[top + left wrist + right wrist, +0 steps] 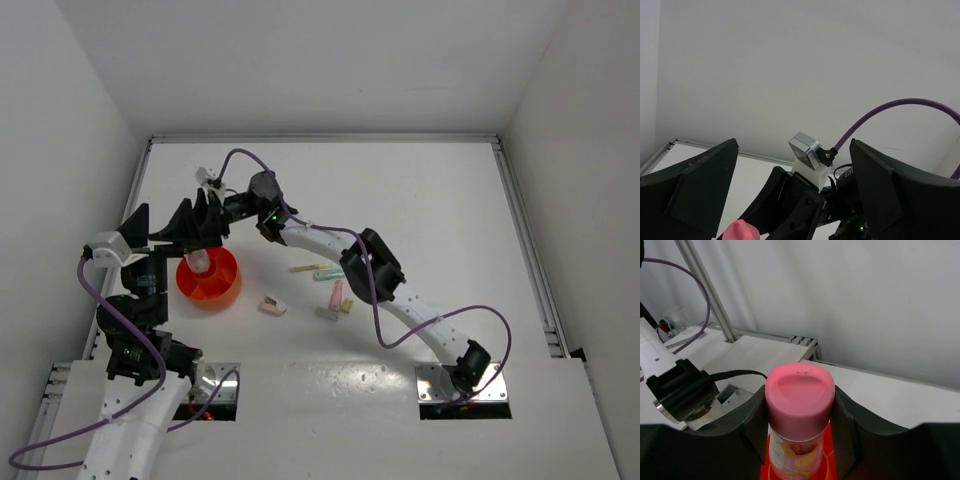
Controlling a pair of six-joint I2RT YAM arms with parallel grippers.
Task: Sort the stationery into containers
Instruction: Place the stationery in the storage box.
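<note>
**Arms, count 2.** Bases are bolted at the near table [400,200] edge. The lower left arm is cut off by the frame in the top view.

**Loose stationery on the table, count 6.** All lie right of the bowl, between the bowl and the right arm's forearm, and only the top view shows them.
- Pink-and-white eraser [272,307], apart from the rest and nearest the bowl.
- Pale eraser [326,313], colour hard to judge.
- Yellow eraser [346,306], just beside the pale one.
- Pink marker [336,293], lying roughly near-to-far.
- Mint-green marker [325,274], just beyond the pink marker.
- Yellow-green pen [303,268], thin and faint, next to the mint marker.

**Orange bowl [225,290], count 1.** It is round and stands left of centre. Its far rim is covered by the grippers, but the inner dividers can be made out. The right wrist view shows only an orange patch under the tube.

**Pink-capped tube [800,390], count 1.** It stands upright over the bowl. Whether its foot touches the bowl floor is hidden. The left wrist view catches only the cap, at its bottom edge.

**Right gripper [800,425].** Fingers are clamped on the tube's pink cap.

**Left gripper [792,150].** Fingers are spread wide and grip nothing. It faces the right gripper, whose black body, silver camera block [805,148] and purple cable [890,107] fill the gap between its fingers. In the top view the two grippers merge into one dark mass.
</note>
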